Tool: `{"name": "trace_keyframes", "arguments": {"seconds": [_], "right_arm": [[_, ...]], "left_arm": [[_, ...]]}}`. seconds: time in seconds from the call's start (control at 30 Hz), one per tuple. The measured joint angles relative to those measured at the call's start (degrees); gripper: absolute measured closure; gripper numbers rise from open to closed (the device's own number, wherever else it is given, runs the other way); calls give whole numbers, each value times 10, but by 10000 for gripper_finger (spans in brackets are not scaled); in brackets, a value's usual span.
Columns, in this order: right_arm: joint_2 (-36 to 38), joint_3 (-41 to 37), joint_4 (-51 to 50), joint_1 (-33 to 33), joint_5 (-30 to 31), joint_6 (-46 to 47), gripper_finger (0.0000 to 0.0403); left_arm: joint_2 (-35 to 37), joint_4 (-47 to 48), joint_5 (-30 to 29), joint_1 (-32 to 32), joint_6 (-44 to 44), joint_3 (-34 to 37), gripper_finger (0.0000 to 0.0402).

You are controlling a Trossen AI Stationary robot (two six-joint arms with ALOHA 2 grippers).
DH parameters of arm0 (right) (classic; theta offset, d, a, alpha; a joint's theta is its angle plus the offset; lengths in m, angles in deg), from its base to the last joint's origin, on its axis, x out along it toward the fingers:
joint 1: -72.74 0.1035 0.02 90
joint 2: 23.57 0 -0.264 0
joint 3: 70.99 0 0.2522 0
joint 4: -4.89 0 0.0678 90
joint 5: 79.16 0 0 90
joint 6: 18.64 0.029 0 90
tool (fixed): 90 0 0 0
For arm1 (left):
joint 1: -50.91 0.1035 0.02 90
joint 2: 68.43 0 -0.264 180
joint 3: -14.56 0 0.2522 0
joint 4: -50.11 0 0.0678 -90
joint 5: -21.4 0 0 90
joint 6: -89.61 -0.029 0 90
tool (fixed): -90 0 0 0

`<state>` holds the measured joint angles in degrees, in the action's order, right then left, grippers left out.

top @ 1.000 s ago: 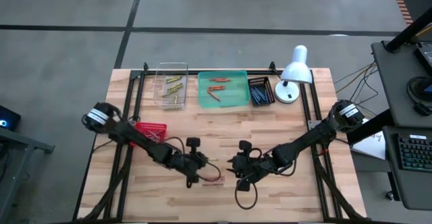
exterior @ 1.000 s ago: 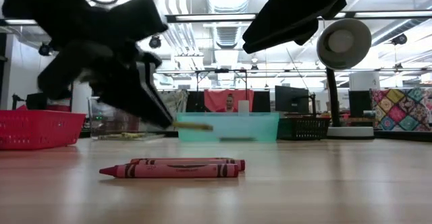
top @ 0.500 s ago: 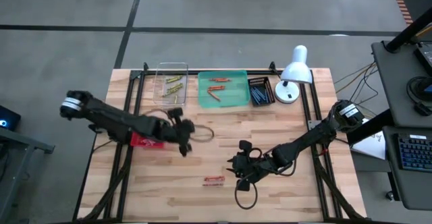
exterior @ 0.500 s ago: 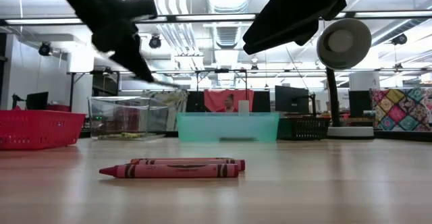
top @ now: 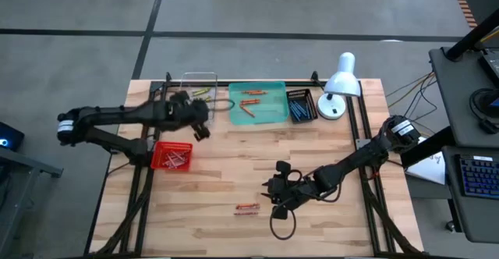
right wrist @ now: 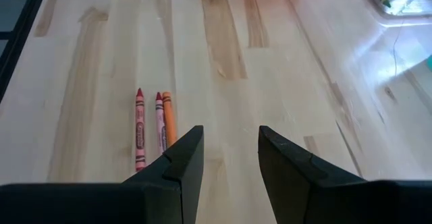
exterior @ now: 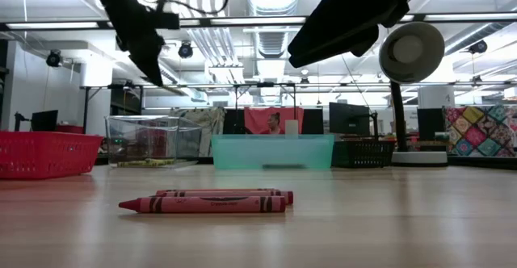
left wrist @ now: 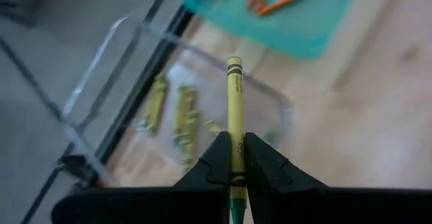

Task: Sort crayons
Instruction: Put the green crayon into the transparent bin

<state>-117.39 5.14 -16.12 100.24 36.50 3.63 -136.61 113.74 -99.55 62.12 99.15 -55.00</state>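
Observation:
My left gripper (left wrist: 236,146) is shut on a yellow-green crayon (left wrist: 235,96) and hovers by the near edge of a clear tray (top: 199,94). That tray holds several yellow-green crayons (left wrist: 182,116). In the low view the left gripper (exterior: 152,62) is high at the left. On the bare wood near the table's front lie two red crayons (right wrist: 140,133) and an orange one (right wrist: 168,119), flat and side by side. My right gripper (right wrist: 231,140) hangs open above the table just right of them (top: 274,193), touching nothing. My left gripper pinches the yellow-green crayon between its two fingers, on the half toward its pointed end (left wrist: 235,133). The crayon lies along the fingers, and its flat end (left wrist: 234,63) sticks out well past them. It is lifted clear, slanting down over the clear tray.
A teal tray (top: 269,115) with orange crayons stands right of the clear tray. Farther right are a dark basket (top: 302,105) of blue crayons and a white desk lamp (top: 341,83). A red mesh basket (top: 171,156) sits at the left, below my left arm.
My left gripper has risen from just above the crayons at the table's front. It has swung toward the far left, to the clear tray, turning as it went and carrying the yellow-green crayon. The crayons on the table have stayed put.

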Motion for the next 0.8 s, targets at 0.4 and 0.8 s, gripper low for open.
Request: {"name": "trace_keyframes", "arguments": {"seconds": [0.4, 0.8], "right_arm": [[18, 19, -115, -51, -1, 20, 273], [24, 20, -124, -124, -5, -57, 273]], "left_arm": [[-83, 22, 45, 206, -160, -39, 402], [-260, 96, 45, 302, -263, -171, 401]]}}
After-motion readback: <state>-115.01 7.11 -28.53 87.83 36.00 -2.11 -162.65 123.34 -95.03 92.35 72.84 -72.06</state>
